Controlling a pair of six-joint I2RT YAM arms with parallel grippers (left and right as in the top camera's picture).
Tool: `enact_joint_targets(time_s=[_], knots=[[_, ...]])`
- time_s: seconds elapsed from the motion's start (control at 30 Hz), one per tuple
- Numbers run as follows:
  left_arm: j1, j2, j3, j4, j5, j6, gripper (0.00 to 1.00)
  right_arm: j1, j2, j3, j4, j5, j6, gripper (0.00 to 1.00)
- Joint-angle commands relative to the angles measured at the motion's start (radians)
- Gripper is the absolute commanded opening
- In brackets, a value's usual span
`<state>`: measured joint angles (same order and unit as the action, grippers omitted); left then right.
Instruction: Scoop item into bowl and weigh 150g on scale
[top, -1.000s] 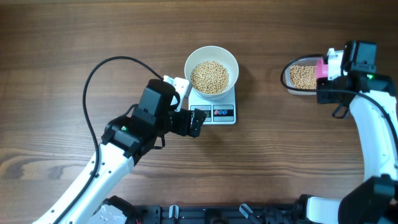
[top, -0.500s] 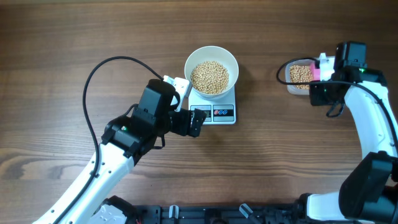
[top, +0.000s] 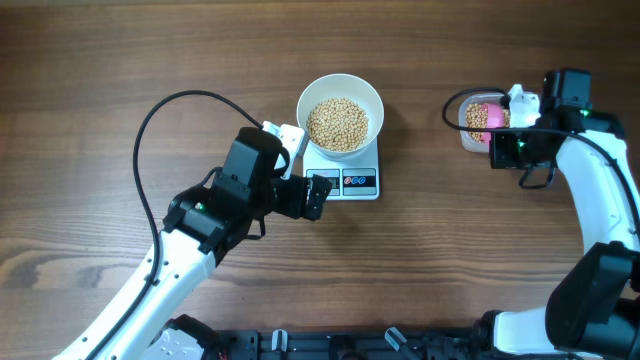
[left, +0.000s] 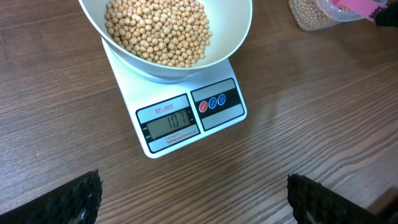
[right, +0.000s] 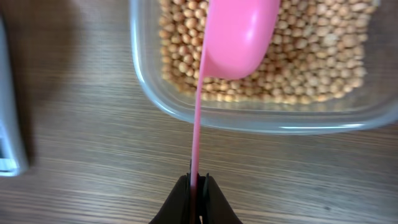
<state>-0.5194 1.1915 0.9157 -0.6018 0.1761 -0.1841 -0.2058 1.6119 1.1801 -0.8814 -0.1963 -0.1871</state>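
The white bowl stands on the white scale and holds a heap of tan beans. In the left wrist view the scale shows 107 on its display under the bowl. My left gripper hovers open just in front of the scale with nothing between its fingers. My right gripper is shut on the thin handle of a pink scoop. The scoop's cup hangs over the beans in the clear tub.
The clear tub sits at the right of the table, about a hand's width from the scale. A black cable loops over the wood left of the bowl. Bare wooden tabletop surrounds the scale.
My right arm has moved left, carrying the pink scoop from the tub's right end to over its beans. The left arm, bowl and scale have not moved.
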Motion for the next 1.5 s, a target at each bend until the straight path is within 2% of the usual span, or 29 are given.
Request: enact_joint_targets(time_s=[0.0,0.33,0.83,1.47], knots=[[-0.004,0.002,-0.001,0.002,-0.01,0.019,1.0,-0.048,0.015,-0.01,0.007,-0.176,0.006,0.04],[-0.004,0.002,-0.001,0.003,-0.01,0.019,1.0,-0.154,0.015,-0.01,-0.021,-0.315,0.007,0.04],[-0.004,0.002,-0.001,0.003,-0.01,0.019,1.0,-0.397,0.015,-0.01,-0.059,-0.595,0.006,0.04],[-0.004,0.002,-0.001,0.002,-0.01,0.019,1.0,-0.443,0.015,-0.01,-0.051,-0.664,0.003,0.04]])
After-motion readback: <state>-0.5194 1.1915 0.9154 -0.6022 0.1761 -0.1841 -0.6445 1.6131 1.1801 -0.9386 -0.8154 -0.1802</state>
